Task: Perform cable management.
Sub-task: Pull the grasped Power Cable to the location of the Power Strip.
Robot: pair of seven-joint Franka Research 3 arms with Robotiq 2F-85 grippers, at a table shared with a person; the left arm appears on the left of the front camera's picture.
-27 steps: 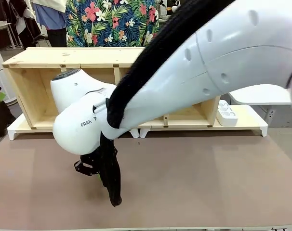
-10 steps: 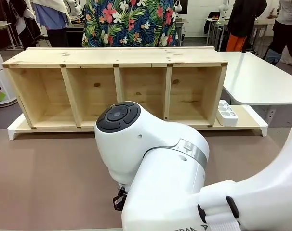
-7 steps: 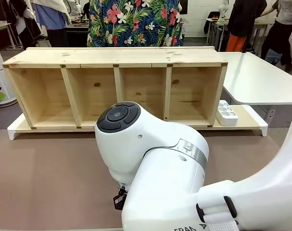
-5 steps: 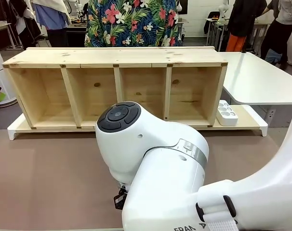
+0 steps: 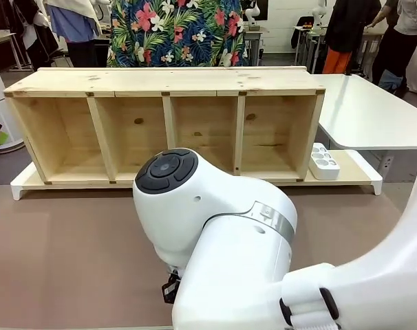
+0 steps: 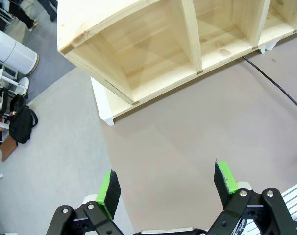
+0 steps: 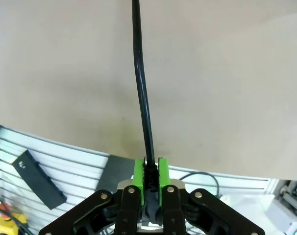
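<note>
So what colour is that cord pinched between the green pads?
Black. The cable shows best in the right wrist view, held by the right gripper.

Thin black cable [image 7: 140, 88] in right hand [image 7: 151, 169]

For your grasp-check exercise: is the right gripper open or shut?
Shut on the cable: the right gripper's green pads clamp it from both sides.

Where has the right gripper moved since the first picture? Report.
Yes: right gripper, clamping cable, moved away from shelf, toward the camera, slightly right.
</note>
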